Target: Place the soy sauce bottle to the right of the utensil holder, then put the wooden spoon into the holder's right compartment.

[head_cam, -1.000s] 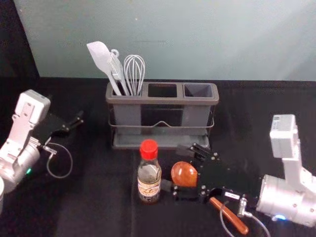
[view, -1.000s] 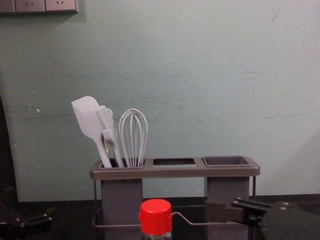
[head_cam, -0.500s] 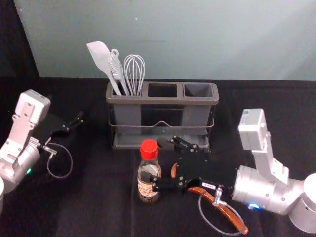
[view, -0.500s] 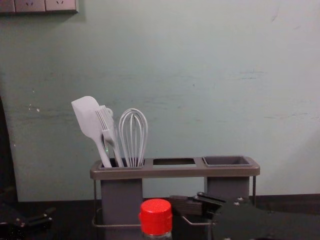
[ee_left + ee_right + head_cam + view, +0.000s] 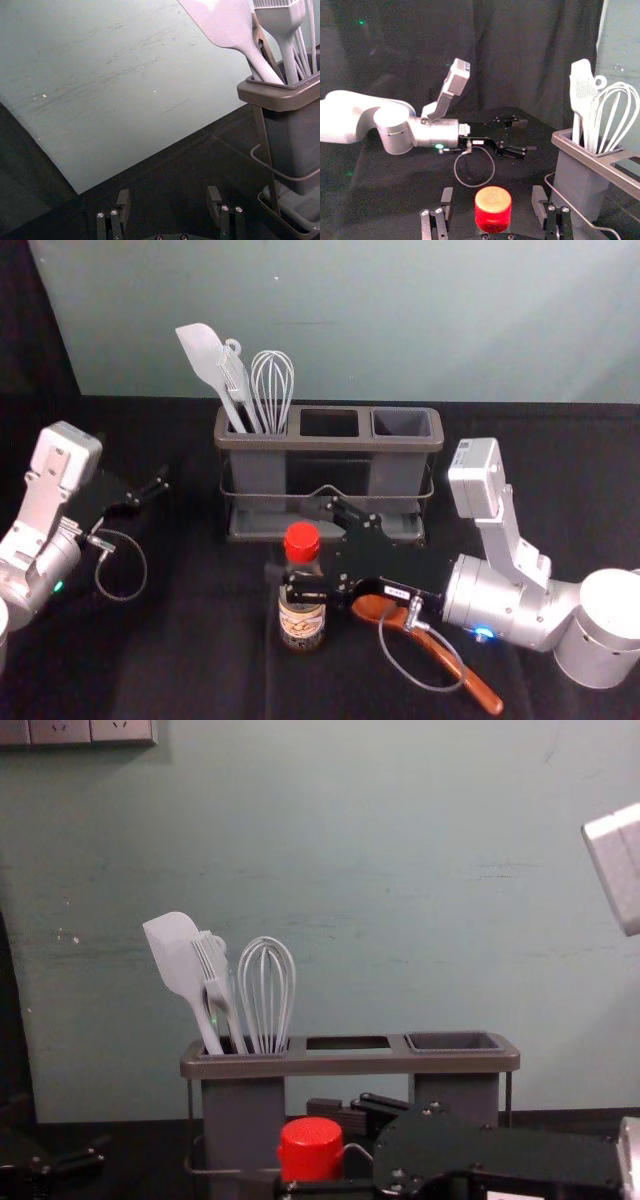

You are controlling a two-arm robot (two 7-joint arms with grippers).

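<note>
Right hand (image 5: 290, 543) spread wide around red-capped clear soy sauce bottle (image 5: 302, 625)

Bolt upright, before the smooth, boxy grey utensil holder (image 5: 330, 443)! Glossy reddish-brown wooden spoon (image 5: 475, 688) lies slantwise, handle running near-right; left hand (image 5: 158, 485) parked at left, wide

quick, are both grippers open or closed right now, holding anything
Left gripper: open, empty, left of the holder.
Right gripper: open around the soy sauce bottle, not gripping it.
</note>
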